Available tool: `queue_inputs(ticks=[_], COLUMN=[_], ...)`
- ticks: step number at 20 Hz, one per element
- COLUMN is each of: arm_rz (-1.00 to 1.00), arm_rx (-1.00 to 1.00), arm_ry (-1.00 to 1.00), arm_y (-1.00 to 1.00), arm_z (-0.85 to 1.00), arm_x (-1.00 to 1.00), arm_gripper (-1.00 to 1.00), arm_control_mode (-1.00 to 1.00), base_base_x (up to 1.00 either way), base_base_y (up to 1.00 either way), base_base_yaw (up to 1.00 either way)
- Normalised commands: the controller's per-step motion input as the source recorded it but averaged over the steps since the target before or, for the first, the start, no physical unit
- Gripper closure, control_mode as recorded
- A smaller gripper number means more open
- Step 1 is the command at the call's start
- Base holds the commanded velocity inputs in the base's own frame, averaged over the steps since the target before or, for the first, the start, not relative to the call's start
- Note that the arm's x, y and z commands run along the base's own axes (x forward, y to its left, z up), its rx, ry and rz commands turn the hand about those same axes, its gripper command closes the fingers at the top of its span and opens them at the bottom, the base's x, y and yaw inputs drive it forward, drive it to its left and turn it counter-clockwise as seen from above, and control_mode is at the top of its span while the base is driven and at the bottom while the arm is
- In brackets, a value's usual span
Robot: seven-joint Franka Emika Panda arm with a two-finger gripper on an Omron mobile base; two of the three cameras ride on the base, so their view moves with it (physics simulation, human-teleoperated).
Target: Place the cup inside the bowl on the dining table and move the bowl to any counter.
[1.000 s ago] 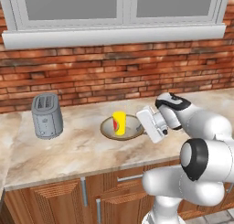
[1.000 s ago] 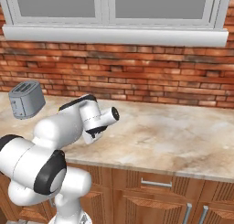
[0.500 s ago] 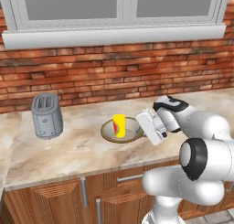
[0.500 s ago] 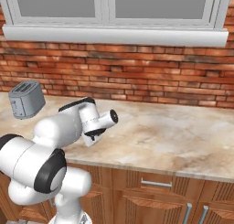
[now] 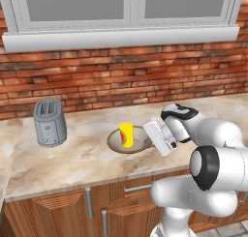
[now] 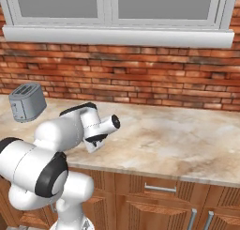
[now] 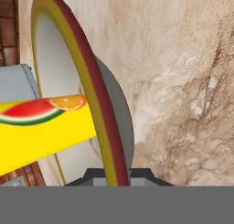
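I'm in a home kitchen, rendered: marble counter [image 5: 72, 158] w/ wood cabinets [image 5: 63, 209] & silver handles, toaster [image 5: 49, 122], red brick wall [image 5: 121, 71], window [image 5: 126, 8] above.

Glossy white rounded arm [image 5: 218, 134] segments, black joint bands, and small dark fingers [image 7: 98, 176].

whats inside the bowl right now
The yellow cup stands inside the bowl, which is held above the counter. The end effector is shut on the bowl's rim. The bowl floor under the cup is covered.
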Motion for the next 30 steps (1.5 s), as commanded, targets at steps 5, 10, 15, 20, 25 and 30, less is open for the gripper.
queue_inputs(ticks=[5, 10, 15, 20, 25, 30], arm_rz=[-0.02, -0.02, -0.02, -0.02, -0.02, -0.02], arm_rx=[-0.01, -0.01, -0.02, -0.02, -0.01, -0.01], arm_ry=[0.0, 0.0, 0.0, 0.0, 0.0, 0.0], arm_y=[0.0, 0.0, 0.0, 0.0, 0.0, 0.0], arm_z=[-0.1, -0.11, -0.11, -0.15, -0.17, -0.12], arm_x=[0.0, 0.0, 0.01, 0.12, 0.17, 0.1], arm_gripper=[1.0, 1.0, 1.0, 1.0, 1.0, 1.0], arm_control_mode=[-1.0, -1.0, -1.0, -1.0, -1.0, -1.0], base_base_x=[0.0, 0.0, 0.0, 0.0, 0.0, 0.0], base_base_y=[0.0, 0.0, 0.0, 0.0, 0.0, 0.0], base_base_yaw=[0.0, 0.0, 0.0, 0.0, 0.0, 0.0])
